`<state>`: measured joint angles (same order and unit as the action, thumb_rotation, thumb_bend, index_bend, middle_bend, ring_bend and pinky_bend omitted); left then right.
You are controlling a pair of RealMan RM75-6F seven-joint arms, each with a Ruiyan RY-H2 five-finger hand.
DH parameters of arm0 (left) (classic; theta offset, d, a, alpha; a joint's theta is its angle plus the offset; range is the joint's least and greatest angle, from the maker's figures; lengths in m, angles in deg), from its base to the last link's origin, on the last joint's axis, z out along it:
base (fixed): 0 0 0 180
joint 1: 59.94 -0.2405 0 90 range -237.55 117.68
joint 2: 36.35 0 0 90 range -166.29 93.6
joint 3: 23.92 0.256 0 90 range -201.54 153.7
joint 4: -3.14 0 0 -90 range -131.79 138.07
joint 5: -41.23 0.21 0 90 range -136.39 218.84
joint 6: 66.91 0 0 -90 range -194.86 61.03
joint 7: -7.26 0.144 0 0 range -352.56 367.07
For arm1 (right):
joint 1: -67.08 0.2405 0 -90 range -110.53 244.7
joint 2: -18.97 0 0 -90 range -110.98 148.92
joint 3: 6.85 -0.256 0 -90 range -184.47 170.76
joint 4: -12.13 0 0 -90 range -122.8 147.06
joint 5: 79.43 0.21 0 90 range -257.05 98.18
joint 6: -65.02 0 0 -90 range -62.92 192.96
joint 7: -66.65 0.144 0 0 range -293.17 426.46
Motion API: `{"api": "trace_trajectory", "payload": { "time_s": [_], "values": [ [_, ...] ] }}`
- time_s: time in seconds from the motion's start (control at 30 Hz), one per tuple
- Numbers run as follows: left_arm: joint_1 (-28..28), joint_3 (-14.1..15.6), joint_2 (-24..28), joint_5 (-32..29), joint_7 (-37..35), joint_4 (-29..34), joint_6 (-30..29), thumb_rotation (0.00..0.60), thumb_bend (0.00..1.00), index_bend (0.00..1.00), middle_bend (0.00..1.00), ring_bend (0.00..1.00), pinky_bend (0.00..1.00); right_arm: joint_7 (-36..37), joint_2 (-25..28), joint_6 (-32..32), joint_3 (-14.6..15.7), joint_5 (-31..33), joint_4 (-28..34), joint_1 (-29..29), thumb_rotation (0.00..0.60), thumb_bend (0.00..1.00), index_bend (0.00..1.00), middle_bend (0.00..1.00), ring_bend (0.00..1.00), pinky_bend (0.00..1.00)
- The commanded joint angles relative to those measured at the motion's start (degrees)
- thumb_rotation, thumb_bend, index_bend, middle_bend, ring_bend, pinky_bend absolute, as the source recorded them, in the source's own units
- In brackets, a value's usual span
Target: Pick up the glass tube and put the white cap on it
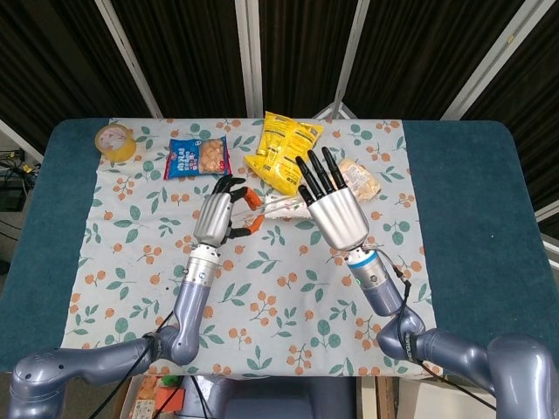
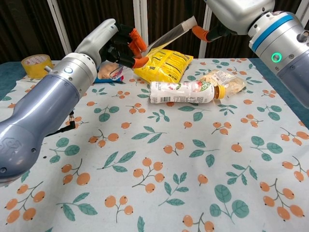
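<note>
My left hand [image 1: 214, 218] [image 2: 108, 41] is raised over the cloth and grips the lower end of the glass tube [image 2: 169, 35] between orange-tipped fingers. The tube slants up to the right. Its far end carries the white cap [image 2: 190, 22]. My right hand [image 1: 336, 214] [image 2: 236, 14] is at that end, its long fingers stretched out straight in the head view. Its orange thumb tip lies against the cap from below. In the head view the palm hides the cap.
A drink bottle [image 2: 183, 92] lies on its side on the floral cloth [image 2: 159, 159] below the hands. Behind it are a yellow snack bag [image 1: 281, 148], a clear bag of snacks [image 1: 360, 179] and a blue packet [image 1: 196, 157]. A tape roll [image 1: 115, 140] sits at the far left corner.
</note>
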<state>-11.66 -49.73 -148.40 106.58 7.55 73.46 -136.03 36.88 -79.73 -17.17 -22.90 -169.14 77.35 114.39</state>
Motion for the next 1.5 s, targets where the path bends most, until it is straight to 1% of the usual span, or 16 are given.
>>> {"api": "trace_trajectory", "payload": {
  "time_s": [0.03, 0.83, 0.9, 0.93, 0.97, 1.0, 1.03, 1.07, 1.17, 1.2, 1.27, 1.5],
  "values": [
    [0.05, 0.0, -0.07, 0.0, 0.2, 0.06, -0.04, 0.6, 0.73, 0.68, 0.66, 0.2, 0.11, -0.04, 0.1, -0.01, 0.08, -0.15, 0.22, 0.0, 0.6, 0.42, 0.66, 0.18, 0.0, 0.0],
    [0.86, -0.53, -0.62, 0.01, 1.35, 0.99, -0.18, 0.6, 0.73, 0.68, 0.66, 0.2, 0.11, -0.41, 0.52, 0.17, 0.17, -0.51, 1.97, -0.07, 0.6, 0.42, 0.66, 0.18, 0.0, 0.0],
    [0.97, -0.58, -0.71, 0.04, 1.43, 1.0, -0.19, 0.6, 0.73, 0.68, 0.66, 0.2, 0.11, -0.47, 0.54, 0.18, 0.17, -0.51, 2.02, -0.11, 0.6, 0.42, 0.65, 0.18, 0.0, 0.0],
    [1.02, -0.6, -0.75, 0.08, 1.45, 0.98, -0.22, 0.6, 0.73, 0.68, 0.66, 0.2, 0.11, -0.51, 0.56, 0.19, 0.17, -0.49, 2.04, -0.14, 0.6, 0.42, 0.63, 0.18, 0.0, 0.0],
    [1.05, -0.61, -0.78, 0.11, 1.45, 0.94, -0.25, 0.6, 0.73, 0.68, 0.66, 0.2, 0.11, -0.54, 0.58, 0.19, 0.18, -0.51, 2.03, -0.15, 0.6, 0.42, 0.57, 0.16, 0.0, 0.0],
    [1.06, -0.62, -0.8, 0.12, 1.44, 0.92, -0.27, 0.6, 0.73, 0.68, 0.66, 0.2, 0.11, -0.57, 0.62, 0.23, 0.21, -0.5, 2.02, -0.17, 0.6, 0.42, 0.48, 0.14, 0.0, 0.0],
    [1.06, -0.65, -0.82, 0.11, 1.38, 0.89, -0.27, 0.6, 0.73, 0.68, 0.66, 0.2, 0.11, -0.68, 0.68, 0.33, 0.25, -0.45, 2.01, -0.22, 0.6, 0.42, 0.41, 0.12, 0.0, 0.0],
    [1.06, -0.66, -0.83, 0.1, 1.35, 0.84, -0.28, 0.6, 0.73, 0.68, 0.66, 0.2, 0.11, -0.95, 0.77, 0.49, 0.29, -0.31, 2.0, -0.31, 0.6, 0.42, 0.28, 0.08, 0.0, 0.0],
    [0.97, -0.58, -0.83, 0.17, 1.18, 0.72, -0.36, 0.6, 0.73, 0.68, 0.66, 0.2, 0.11, -1.33, 1.04, 0.83, 0.36, 0.1, 2.29, -0.59, 0.6, 0.42, 0.07, 0.02, 0.0, 0.0],
    [0.93, -0.55, -0.83, 0.24, 1.08, 0.68, -0.42, 0.6, 0.73, 0.68, 0.66, 0.2, 0.11, -1.43, 1.12, 0.92, 0.38, 0.25, 2.4, -0.7, 0.6, 0.42, 0.02, 0.01, 0.0, 0.0],
    [0.87, -0.53, -0.83, 0.46, 0.75, 0.61, -0.59, 0.6, 0.73, 0.68, 0.66, 0.2, 0.11, -1.51, 1.23, 1.03, 0.45, 0.44, 2.61, -0.89, 0.6, 0.42, 0.0, 0.0, 0.0, 0.0],
    [0.88, -0.72, -0.99, 1.36, -0.52, 0.05, -1.39, 0.6, 0.73, 0.68, 0.66, 0.2, 0.11, -2.04, 1.61, 1.08, 0.53, 0.91, 3.24, -1.5, 0.6, 0.42, 0.0, 0.0, 0.0, 0.0]
  ]
}}
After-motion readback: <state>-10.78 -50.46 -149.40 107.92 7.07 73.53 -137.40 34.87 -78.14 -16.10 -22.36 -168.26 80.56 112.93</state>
